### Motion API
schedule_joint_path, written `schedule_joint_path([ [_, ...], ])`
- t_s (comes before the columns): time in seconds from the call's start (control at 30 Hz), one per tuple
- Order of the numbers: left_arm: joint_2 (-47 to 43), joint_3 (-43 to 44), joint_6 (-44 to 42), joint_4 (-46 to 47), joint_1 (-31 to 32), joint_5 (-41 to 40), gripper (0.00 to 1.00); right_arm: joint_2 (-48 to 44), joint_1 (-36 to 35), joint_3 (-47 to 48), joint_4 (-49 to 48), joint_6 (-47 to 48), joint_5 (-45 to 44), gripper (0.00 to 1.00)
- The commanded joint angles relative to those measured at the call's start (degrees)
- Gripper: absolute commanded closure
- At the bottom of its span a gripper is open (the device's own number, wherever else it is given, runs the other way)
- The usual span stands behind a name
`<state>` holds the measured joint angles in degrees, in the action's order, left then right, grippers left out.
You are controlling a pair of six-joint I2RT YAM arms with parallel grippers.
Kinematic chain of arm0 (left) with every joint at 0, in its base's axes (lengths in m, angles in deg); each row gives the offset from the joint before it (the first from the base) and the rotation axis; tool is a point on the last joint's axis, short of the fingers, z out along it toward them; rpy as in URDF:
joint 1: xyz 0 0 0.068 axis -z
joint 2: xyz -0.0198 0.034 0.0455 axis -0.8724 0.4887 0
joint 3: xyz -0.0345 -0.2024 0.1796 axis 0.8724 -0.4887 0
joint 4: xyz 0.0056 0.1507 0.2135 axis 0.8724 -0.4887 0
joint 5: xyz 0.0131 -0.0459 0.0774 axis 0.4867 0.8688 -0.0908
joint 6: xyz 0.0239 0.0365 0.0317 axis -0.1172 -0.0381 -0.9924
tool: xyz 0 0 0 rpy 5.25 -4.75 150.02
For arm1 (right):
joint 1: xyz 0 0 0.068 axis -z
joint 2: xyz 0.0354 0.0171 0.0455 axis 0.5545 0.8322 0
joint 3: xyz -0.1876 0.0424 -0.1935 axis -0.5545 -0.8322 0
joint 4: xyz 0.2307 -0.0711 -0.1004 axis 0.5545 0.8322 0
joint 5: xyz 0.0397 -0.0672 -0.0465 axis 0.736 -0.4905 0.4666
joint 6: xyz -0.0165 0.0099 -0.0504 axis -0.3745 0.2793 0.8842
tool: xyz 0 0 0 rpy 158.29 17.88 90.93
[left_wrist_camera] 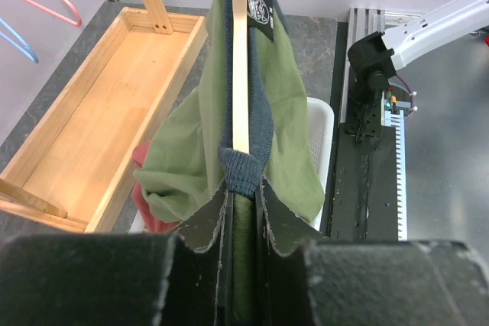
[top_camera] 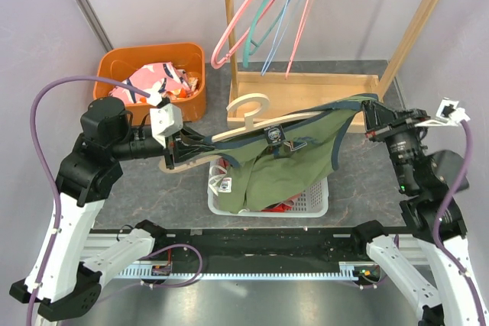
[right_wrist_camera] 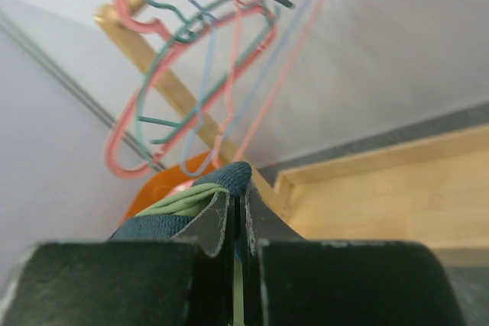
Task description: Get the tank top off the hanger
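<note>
above the white basket (top_camera: 267,211), we are holding the green tank top (top_camera: 286,169) up in the air, draped on its wooden hanger (top_camera: 244,130), with its lower part hanging down over the basket. our left gripper (top_camera: 183,152) is clamping tight on the hanger's left end, with the blue-trimmed strap caught between the pads. our right gripper (top_camera: 368,117) is pinching the tank top's blue-trimmed edge at the far right, pulling the cloth taut past the hanger's tip.
</note>
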<state>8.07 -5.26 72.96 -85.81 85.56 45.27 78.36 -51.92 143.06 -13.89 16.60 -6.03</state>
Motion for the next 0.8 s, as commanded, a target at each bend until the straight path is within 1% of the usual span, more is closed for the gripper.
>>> schedule_joint_path([
  [0.0,-1.19,0.22,-2.49,0.46,-0.3,1.26,0.98,3.38,0.05,-0.88,3.25,3.51,-14.08,1.0],
  [0.03,-1.28,0.22,-2.58,0.19,-0.3,1.44,0.98,3.73,0.13,-1.32,3.26,4.13,-16.09,1.0],
  [0.27,-1.63,1.01,-3.73,-1.04,-0.3,2.75,0.98,8.56,0.13,-2.2,7.73,7.2,-20.41,1.0],
  [0.33,-1.63,1.28,-3.55,-1.04,-0.3,3.02,0.98,9.27,0.22,-2.82,8.52,8.52,-20.51,1.0],
  [0.43,-1.54,2.24,-3.2,-0.95,-0.3,3.63,0.98,10.59,0.57,-4.31,8.7,9.4,-17.97,1.0],
  [0.57,-1.19,3.39,-2.5,-0.95,-0.38,5.57,0.98,12.08,1.1,-5.98,8.0,9.05,-12.34,1.0],
  [0.73,0.04,5.84,-1.8,-0.69,-0.38,6.45,0.98,11.13,1.1,-7.04,8.35,12.21,-0.31,1.0],
  [0.77,0.39,6.54,-0.66,-0.25,-0.38,6.71,0.98,10.25,1.1,-7.74,8.27,13.61,1.71,0.97],
])
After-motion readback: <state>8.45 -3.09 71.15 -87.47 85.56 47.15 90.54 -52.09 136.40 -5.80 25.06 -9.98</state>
